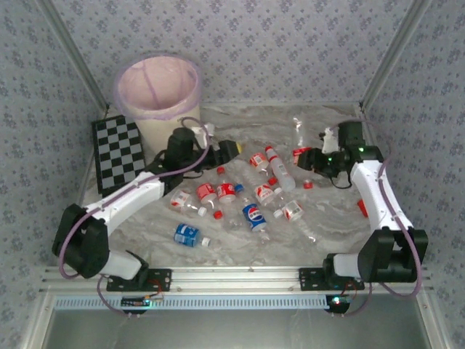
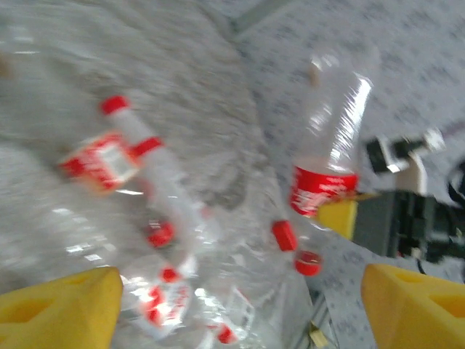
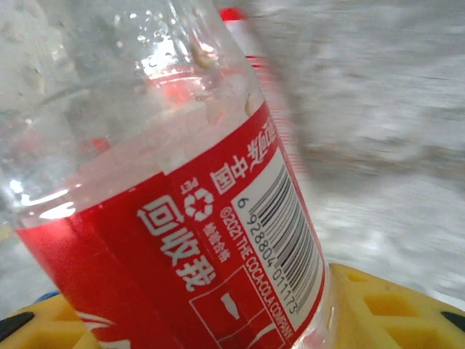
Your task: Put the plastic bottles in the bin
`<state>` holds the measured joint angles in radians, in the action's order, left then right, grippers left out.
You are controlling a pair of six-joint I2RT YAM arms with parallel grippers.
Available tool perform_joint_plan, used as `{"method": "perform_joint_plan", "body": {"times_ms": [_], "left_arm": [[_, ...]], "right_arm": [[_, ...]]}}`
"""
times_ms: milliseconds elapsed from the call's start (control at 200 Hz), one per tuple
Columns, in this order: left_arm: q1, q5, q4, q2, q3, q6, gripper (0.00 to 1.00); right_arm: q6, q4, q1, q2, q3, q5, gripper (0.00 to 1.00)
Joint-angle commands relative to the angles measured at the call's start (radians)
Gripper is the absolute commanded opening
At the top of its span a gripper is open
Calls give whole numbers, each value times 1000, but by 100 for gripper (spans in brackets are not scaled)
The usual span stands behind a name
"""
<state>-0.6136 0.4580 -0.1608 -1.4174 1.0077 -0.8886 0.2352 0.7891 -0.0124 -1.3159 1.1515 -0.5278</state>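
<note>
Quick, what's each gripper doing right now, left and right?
Left gripper: jaws open, holding nothing.
Right gripper: jaws closed on a red-label bottle.

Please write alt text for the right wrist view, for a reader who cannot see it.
A clear plastic bottle with a red label and a barcode sits between the yellow fingers of the right hand, very close to the camera. Behind it, the grey marbled table is blurred.
</note>
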Motion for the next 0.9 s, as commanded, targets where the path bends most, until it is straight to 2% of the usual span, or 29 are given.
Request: {"method": "perform_joint_plan", "body": {"times_ms": [0, 175, 350, 510, 740, 895], "left_arm": [[-58, 18, -112, -22, 88, 76, 84], [-111, -17, -82, -86, 156, 136, 93], [-130, -41, -97, -156, 191, 116, 92], [-133, -80, -115, -177, 205, 121, 87], [-137, -44, -160, -198, 211, 82, 76], [-135, -48, -137, -194, 218, 87, 63]], "right_arm": [[74, -61, -66, -6, 5, -247, 45], [135, -156, -154, -10, -19, -323, 45], [175, -243, -204, -15, -27, -345, 43], [194, -275, -235, -13, -30, -347, 43], [213, -320, -263, -44, -19, -332, 43], [214, -334, -264, -58, -13, -330, 42]]}}
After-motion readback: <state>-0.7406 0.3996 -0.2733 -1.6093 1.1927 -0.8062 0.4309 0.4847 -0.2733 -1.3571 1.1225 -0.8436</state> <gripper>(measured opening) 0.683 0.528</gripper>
